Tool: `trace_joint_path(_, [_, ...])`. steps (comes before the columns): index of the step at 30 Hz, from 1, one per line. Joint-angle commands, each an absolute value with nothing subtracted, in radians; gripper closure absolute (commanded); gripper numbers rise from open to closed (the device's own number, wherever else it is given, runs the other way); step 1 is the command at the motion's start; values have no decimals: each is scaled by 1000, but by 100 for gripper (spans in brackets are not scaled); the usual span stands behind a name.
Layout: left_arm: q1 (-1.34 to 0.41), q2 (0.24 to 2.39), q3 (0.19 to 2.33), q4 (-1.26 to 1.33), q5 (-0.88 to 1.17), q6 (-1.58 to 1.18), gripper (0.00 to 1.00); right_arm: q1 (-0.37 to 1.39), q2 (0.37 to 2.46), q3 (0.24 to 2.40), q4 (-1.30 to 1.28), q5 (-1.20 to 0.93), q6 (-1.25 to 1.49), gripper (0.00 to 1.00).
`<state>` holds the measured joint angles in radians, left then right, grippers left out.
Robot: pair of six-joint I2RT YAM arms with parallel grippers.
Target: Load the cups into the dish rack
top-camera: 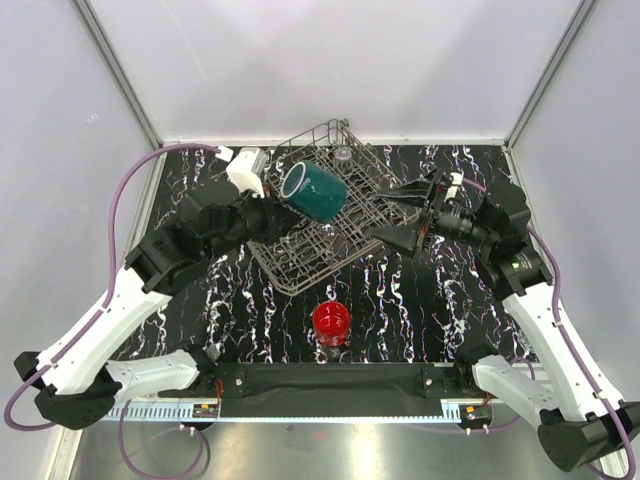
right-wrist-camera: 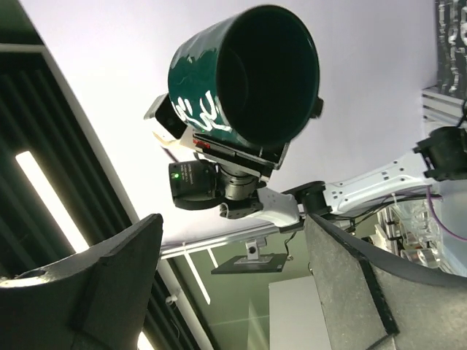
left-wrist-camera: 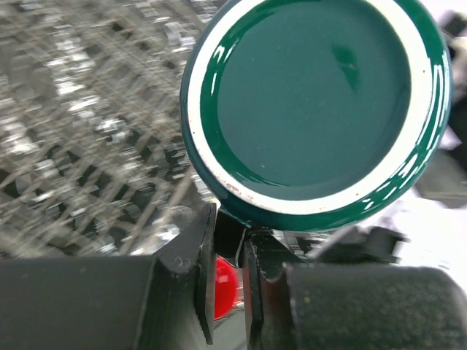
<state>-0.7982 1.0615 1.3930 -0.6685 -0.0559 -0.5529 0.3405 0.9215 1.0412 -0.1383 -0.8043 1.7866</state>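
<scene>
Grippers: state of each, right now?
Left gripper: closed, fingers holding the teal-green cup.
Right gripper: open, nothing between its fingers.

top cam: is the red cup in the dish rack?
No, the red cup stands on the table on the near side of the dish rack, apart from its wires.

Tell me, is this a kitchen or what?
Probably a robot test booth, not a kitchen: plain white walls box in a black marbled table, two robot arms stand at its near edge, and one holds a teal cup over a dish rack.
</scene>
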Motion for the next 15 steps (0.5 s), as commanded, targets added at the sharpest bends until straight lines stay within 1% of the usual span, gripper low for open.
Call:
trace_joint_path(1, [-798, 1020, 1391, -655, -250, -477, 100, 318, 896, 1032, -225, -841, 1715, 14])
trace_joint_path(4, [-796, 1038, 1333, -643, -293, -439, 100, 298, 885, 1037, -248, -854, 1709, 14])
trace_joint_path(8, [-796, 1083, 1255, -611, -411, -416, 100, 255, 884, 1083, -331, -890, 1661, 15])
trace_joint_path(10, [-792, 1109, 1229, -589, -458, -410, 100, 236, 894, 1135, -403, -899, 1597, 15])
trace_joint_path(14, [-767, 1192, 1163, -502, -474, -385, 100, 233, 946, 1267, -569, -887, 1456, 15])
trace_joint_path(15, [-753, 1227, 1155, -489, -477, -385, 100, 233, 957, 1328, -606, -881, 1397, 15])
